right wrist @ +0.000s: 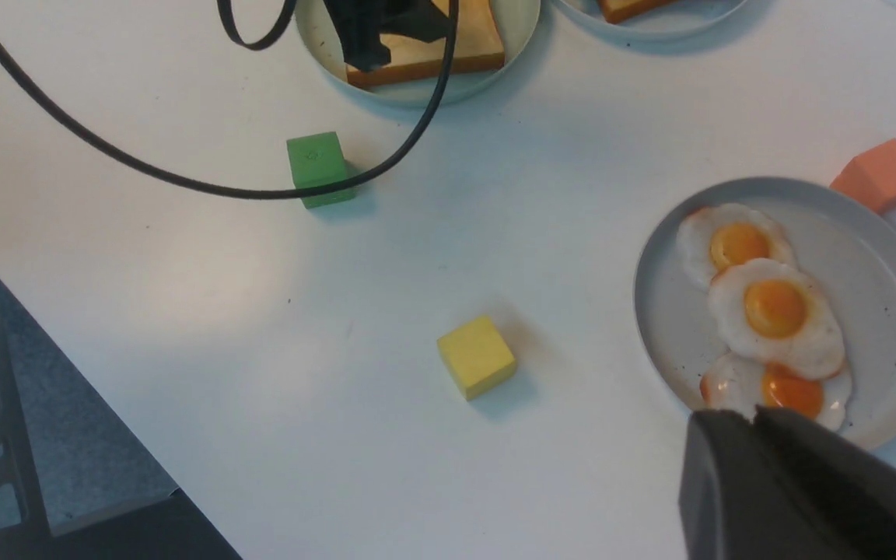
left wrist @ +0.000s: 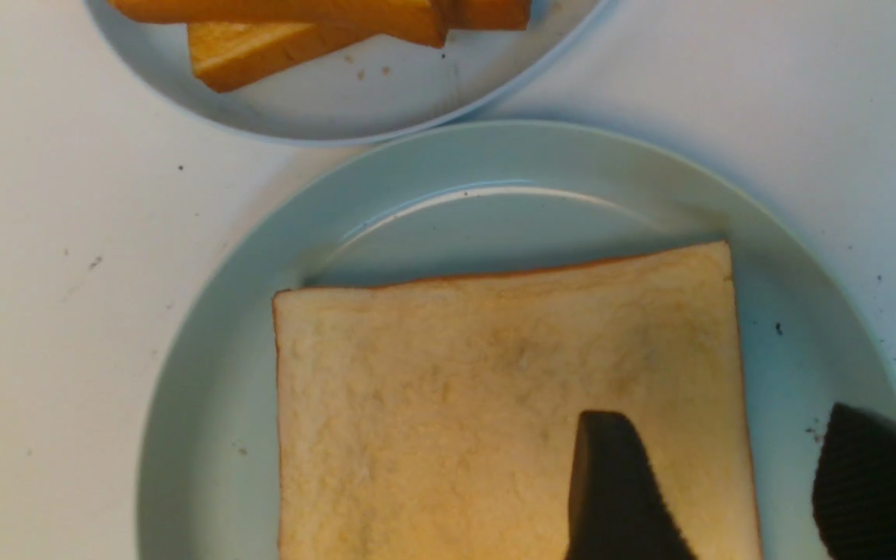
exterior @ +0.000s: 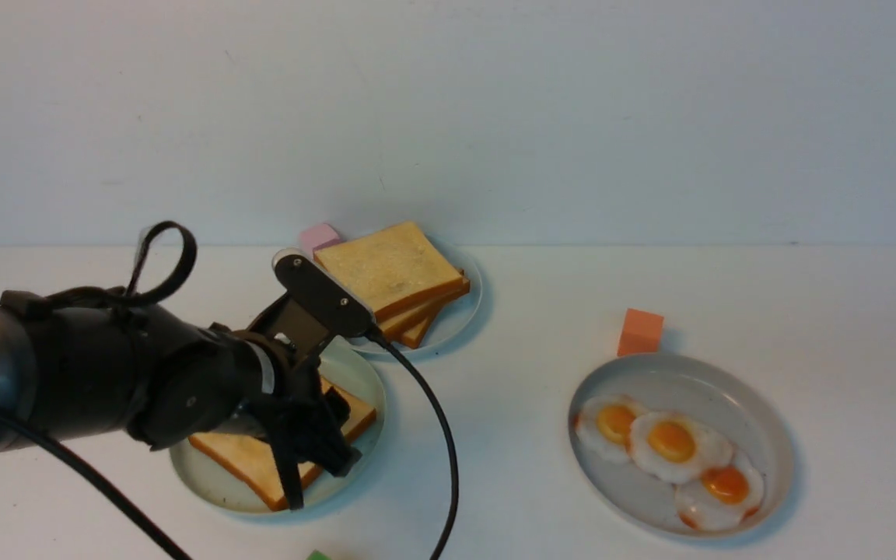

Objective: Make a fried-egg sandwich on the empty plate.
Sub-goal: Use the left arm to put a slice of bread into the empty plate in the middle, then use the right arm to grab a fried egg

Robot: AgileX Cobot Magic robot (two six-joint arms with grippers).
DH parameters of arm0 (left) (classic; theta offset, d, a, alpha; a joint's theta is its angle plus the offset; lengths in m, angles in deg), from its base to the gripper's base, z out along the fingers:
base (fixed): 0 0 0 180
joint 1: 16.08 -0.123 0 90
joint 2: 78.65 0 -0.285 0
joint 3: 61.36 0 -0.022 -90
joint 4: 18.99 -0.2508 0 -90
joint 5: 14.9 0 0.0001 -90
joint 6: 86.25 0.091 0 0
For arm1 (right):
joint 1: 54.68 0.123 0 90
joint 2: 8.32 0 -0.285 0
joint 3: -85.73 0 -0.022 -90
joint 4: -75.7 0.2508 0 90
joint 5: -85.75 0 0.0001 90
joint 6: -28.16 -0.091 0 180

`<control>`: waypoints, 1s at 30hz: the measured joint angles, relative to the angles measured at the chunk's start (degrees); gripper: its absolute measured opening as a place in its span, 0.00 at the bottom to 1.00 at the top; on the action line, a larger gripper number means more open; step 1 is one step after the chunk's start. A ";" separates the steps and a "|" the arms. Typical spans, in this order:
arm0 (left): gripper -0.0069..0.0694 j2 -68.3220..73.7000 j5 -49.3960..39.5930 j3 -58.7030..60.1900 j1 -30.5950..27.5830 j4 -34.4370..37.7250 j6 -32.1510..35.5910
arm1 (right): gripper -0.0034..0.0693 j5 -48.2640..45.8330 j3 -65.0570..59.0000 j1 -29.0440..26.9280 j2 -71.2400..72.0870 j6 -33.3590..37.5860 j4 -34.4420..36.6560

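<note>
Left gripper [left wrist: 743,498] open above toast slice [left wrist: 495,404] on mint plate [left wrist: 207,373]. Right gripper [right wrist: 751,424] closed, empty, beside egg plate [right wrist: 883,257].

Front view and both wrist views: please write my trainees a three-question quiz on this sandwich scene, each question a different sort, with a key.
1. True or false: the toast slice on the mint-green plate already carries an egg.
2. How many fried eggs lie on the grey plate? A two, B three, C four.
3. Fill in: the left gripper, above that toast, has its jaws ____.
Key: 1 false; 2 B; 3 open.
</note>
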 joint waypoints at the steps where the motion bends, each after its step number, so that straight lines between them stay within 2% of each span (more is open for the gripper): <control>1: 0.62 -0.52 -0.11 0.00 0.00 0.08 -0.12 | 0.15 0.00 0.00 0.00 -0.17 0.00 0.00; 3: 0.67 -4.68 -1.79 0.02 0.67 1.37 -2.48 | 0.16 0.07 0.00 0.00 -2.90 0.00 0.00; 5: 0.67 -10.73 -3.85 0.13 2.13 3.60 -6.33 | 0.16 0.30 0.00 0.00 -5.63 0.00 -0.28; 8: 0.57 -22.62 -7.91 0.19 5.45 6.93 -13.51 | 0.18 0.56 0.00 0.00 -11.87 0.00 -2.33; 9: 0.57 -23.46 -7.91 0.27 5.68 7.03 -13.51 | 0.18 0.56 0.00 0.00 -12.31 0.00 -2.71; 11: 0.40 -34.22 -10.59 0.94 8.18 7.86 -17.80 | 0.19 1.38 0.00 0.00 -18.52 -1.20 -5.56; 14: 0.18 -45.51 -13.74 3.43 9.66 8.37 -19.69 | 0.24 3.27 0.00 0.00 -26.02 -2.87 -9.45; 16: 0.09 -51.19 -16.09 5.35 9.73 8.77 -20.07 | 0.27 4.29 0.00 -0.55 -29.37 -3.20 -10.78; 22: 0.07 -70.69 -20.72 14.36 9.73 11.51 -20.30 | 0.50 12.74 0.00 -6.63 -41.40 -1.42 -11.47; 23: 0.07 -70.69 -20.84 14.65 9.73 11.51 -20.35 | 0.51 13.32 0.00 -7.05 -42.02 -0.97 -11.47; 26: 0.07 -77.19 -21.26 18.61 9.73 11.87 -20.42 | 0.67 17.52 0.00 -9.75 -46.69 3.78 -10.45; 28: 0.07 -77.80 -21.46 19.11 9.73 12.15 -20.47 | 0.71 18.60 0.00 -10.17 -47.97 4.75 -10.39; 30: 0.07 -78.08 -21.46 19.53 9.73 13.54 -20.46 | 0.84 21.42 0.00 -10.56 -51.61 5.82 -10.05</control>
